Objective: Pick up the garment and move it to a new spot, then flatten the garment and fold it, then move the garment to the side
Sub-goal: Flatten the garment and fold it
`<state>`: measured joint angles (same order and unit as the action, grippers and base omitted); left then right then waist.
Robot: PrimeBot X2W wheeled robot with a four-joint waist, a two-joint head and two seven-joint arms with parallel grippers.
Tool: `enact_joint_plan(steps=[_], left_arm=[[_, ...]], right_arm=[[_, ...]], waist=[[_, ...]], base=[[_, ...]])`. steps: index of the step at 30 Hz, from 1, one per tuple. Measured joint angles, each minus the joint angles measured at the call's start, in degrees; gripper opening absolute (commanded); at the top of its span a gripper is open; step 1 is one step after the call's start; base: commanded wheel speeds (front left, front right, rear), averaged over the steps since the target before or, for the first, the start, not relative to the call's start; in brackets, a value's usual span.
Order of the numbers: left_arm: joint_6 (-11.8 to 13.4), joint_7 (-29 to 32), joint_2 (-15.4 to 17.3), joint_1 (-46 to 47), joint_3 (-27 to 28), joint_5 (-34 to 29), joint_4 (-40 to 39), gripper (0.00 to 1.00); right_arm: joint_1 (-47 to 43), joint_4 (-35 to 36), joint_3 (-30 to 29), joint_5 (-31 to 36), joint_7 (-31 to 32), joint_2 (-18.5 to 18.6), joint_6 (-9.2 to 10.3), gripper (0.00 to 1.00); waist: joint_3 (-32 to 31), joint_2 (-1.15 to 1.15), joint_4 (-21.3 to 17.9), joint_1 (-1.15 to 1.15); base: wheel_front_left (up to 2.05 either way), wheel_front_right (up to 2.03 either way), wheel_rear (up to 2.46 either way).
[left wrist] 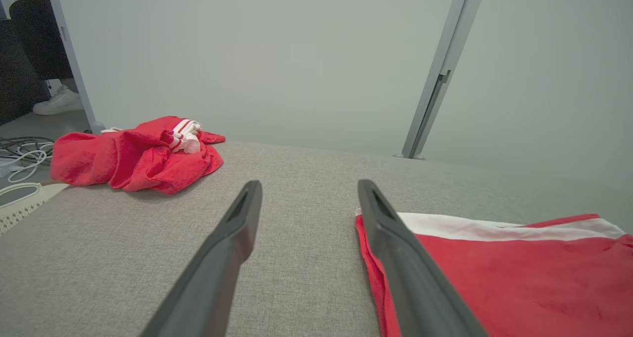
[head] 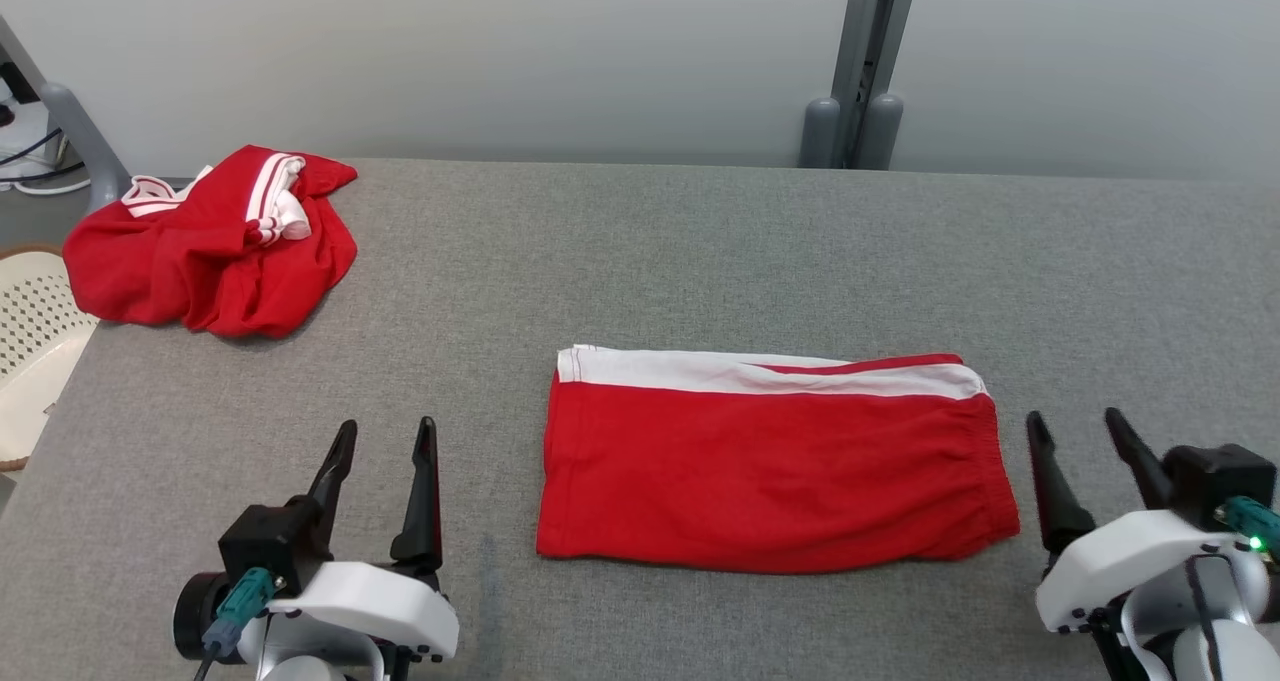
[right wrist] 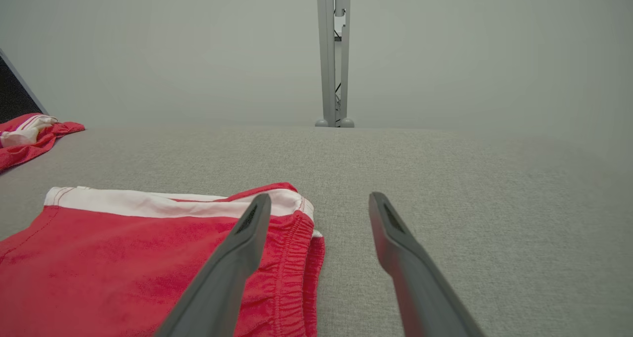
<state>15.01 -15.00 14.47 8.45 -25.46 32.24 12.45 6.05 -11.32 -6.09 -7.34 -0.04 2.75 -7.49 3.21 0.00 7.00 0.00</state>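
Note:
A red garment (head: pixel 770 471) with a white stripe along its far edge lies folded flat in the middle of the grey table (head: pixel 700 261). To its left, near the table's front, my left gripper (head: pixel 388 426) stands open with nothing between its fingers. In the left wrist view the left gripper (left wrist: pixel 309 183) frames bare table, and the garment (left wrist: pixel 519 282) lies just beyond the right finger. My right gripper (head: pixel 1075 418) is open and holds nothing, just right of the elastic waistband. The right wrist view has the right gripper (right wrist: pixel 319 196) beside the waistband end of the garment (right wrist: pixel 123 263).
A crumpled red and white garment (head: pixel 215 246) sits at the table's far left corner. A white perforated basket (head: pixel 30 351) stands off the left edge. A grey post (head: pixel 860 71) rises behind the table. Cables (left wrist: pixel 22 154) lie on the floor at left.

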Motion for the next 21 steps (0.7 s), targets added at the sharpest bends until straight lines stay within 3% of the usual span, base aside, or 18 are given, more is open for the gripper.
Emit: enact_joint_plan(steps=[3, 8, 21], left_arm=[[-0.4, 0.0, -0.2, -1.7, 2.5, -0.8, -0.8, 1.00], [-1.5, 0.0, -0.8, -2.7, 6.0, -2.2, -1.5, 1.00], [-4.5, -0.1, -4.6, -3.3, 10.5, -5.2, -0.1, 1.00]], right_arm=[[2.1, -3.2, 2.4, 1.0, 3.9, 0.4, 0.00, 1.00], [5.7, -9.3, 5.7, 0.2, 10.0, 4.0, 0.00, 1.00], [9.8, -20.4, 8.6, -11.7, 20.7, 6.6, -0.01, 1.00]], waist=[[0.1, 0.00, 0.2, 0.00], [0.6, 0.00, 0.8, 0.00], [2.7, 0.00, 2.3, 0.00]], base=[[0.00, 0.00, 0.00], [0.00, 0.00, 0.00], [0.00, 0.00, 0.00]])
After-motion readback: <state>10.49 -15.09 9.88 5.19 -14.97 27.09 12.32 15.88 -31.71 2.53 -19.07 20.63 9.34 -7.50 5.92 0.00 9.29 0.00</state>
